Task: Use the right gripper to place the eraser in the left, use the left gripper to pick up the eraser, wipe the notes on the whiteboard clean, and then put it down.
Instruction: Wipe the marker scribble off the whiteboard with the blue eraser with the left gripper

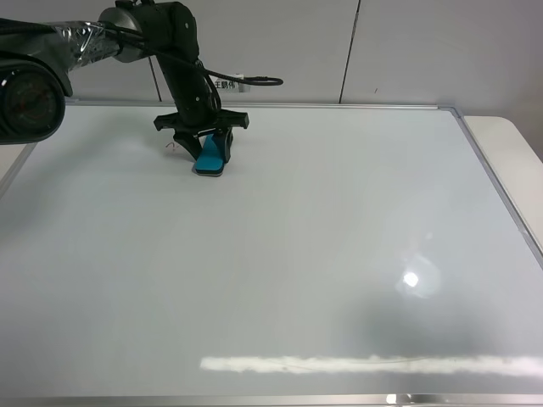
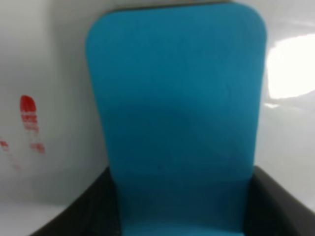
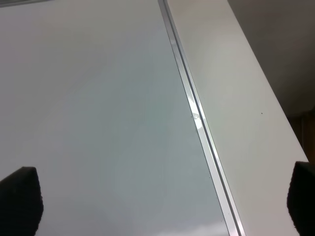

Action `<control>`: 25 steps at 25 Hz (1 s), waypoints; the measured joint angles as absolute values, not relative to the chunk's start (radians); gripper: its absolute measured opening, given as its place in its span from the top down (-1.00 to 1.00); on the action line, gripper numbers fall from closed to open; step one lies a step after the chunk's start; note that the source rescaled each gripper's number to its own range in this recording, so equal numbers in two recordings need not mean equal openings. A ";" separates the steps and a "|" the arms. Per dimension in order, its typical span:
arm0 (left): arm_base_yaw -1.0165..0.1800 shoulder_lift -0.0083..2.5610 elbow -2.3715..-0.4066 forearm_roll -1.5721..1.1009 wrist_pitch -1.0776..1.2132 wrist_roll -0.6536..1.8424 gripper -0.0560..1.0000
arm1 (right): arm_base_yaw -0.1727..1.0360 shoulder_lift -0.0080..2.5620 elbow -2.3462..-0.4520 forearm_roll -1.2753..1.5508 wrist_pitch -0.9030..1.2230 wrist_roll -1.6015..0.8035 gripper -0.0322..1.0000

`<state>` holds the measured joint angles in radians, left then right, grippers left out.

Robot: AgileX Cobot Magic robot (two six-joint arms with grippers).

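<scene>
The teal-blue eraser [image 1: 213,153] [image 2: 177,108] rests tilted on the whiteboard [image 1: 297,254] near its far left, with my left gripper [image 1: 206,141] [image 2: 179,219] shut on it. Its black fingers [image 2: 278,209] press both sides of the block. The notes [image 1: 170,146] [image 2: 29,123], a few smudged red marks, lie just to the left of the eraser. My right gripper [image 3: 162,201] stands open over the board's right edge, out of the exterior high view. Nothing sits between its fingertips [image 3: 19,199].
The board's silver frame [image 1: 501,186] [image 3: 197,118] borders a white table strip [image 1: 509,136] [image 3: 246,98] on the right. A dark joint of my left arm sits at the far left. Light glare [image 1: 411,278] marks the board's near right.
</scene>
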<state>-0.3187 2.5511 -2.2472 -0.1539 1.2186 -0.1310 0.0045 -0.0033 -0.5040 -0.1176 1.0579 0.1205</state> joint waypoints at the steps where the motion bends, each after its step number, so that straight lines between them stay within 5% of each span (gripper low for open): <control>1: -0.315 2.551 -2.247 -0.152 1.219 -0.131 0.84 | 0.004 -0.003 -0.504 -0.118 1.058 0.120 -1.00; 14: -0.125 2.550 -2.251 -0.037 1.217 -0.132 0.84 | 0.004 -0.003 -0.504 -0.118 1.058 0.120 -1.00; 25: -0.187 2.549 -2.251 0.008 1.215 -0.134 0.84 | 0.004 -0.003 -0.504 -0.118 1.058 0.120 -1.00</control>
<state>-0.1868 2.5495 -2.2510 0.0077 1.2148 -0.1343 0.0045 -0.0033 -0.5040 -0.1176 1.0579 0.1205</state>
